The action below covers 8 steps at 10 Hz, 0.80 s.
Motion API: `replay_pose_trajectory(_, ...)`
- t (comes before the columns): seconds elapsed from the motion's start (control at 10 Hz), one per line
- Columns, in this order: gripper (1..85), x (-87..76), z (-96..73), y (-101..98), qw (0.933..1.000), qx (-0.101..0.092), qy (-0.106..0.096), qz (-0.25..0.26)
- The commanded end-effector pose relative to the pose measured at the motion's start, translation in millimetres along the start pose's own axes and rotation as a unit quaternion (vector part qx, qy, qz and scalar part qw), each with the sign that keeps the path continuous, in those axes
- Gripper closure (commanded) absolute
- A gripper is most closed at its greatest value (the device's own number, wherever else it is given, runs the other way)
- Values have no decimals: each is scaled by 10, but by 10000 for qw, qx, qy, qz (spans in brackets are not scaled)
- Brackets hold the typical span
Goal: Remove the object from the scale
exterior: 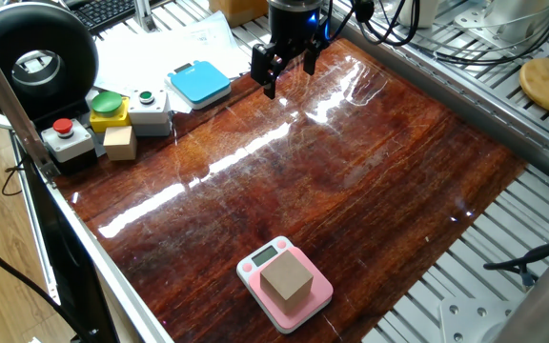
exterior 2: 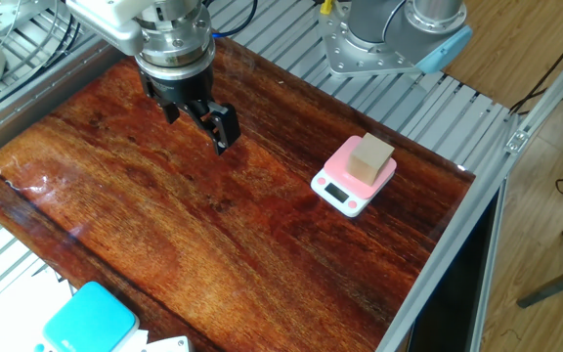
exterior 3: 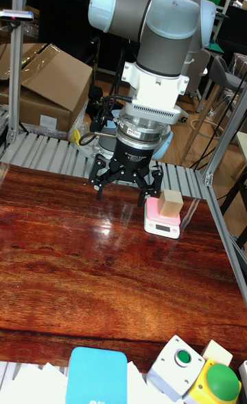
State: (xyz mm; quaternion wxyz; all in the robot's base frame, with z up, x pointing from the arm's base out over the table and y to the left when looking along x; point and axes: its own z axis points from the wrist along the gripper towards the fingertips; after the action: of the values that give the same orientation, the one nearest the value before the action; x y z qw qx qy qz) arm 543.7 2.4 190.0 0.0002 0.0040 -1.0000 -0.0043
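The tan-brown cube, the object (exterior: 286, 279), sits on the pink scale (exterior: 320, 290) near the front edge of the wooden table. The other fixed view shows the object (exterior 2: 371, 156) on the scale (exterior 2: 338, 193) at the right. In the tall fixed view the object (exterior 3: 170, 204) rests on the scale (exterior 3: 163, 227) just right of the arm. My gripper (exterior: 290, 74) hangs open above the far side of the table, well away from the scale, with nothing between its fingers. It also shows in the other two views, gripper (exterior 2: 198, 122) and gripper (exterior 3: 123, 191).
A light-blue scale (exterior: 199, 83) lies at the back left beside papers. Button boxes (exterior: 110, 110) and a small pale beige block (exterior: 120, 142) stand along the left edge. A black round device (exterior: 31, 57) sits in the far left corner. Aluminium rails border the table.
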Motion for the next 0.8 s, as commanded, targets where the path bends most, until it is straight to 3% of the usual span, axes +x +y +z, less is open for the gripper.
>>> replay_pose_trajectory(0.0, 847, -138, -4, 81, 9993, -106, -270, -239)
replay_pose_trajectory(0.7, 847, -145, 5, 75, 9993, -75, -277, -240)
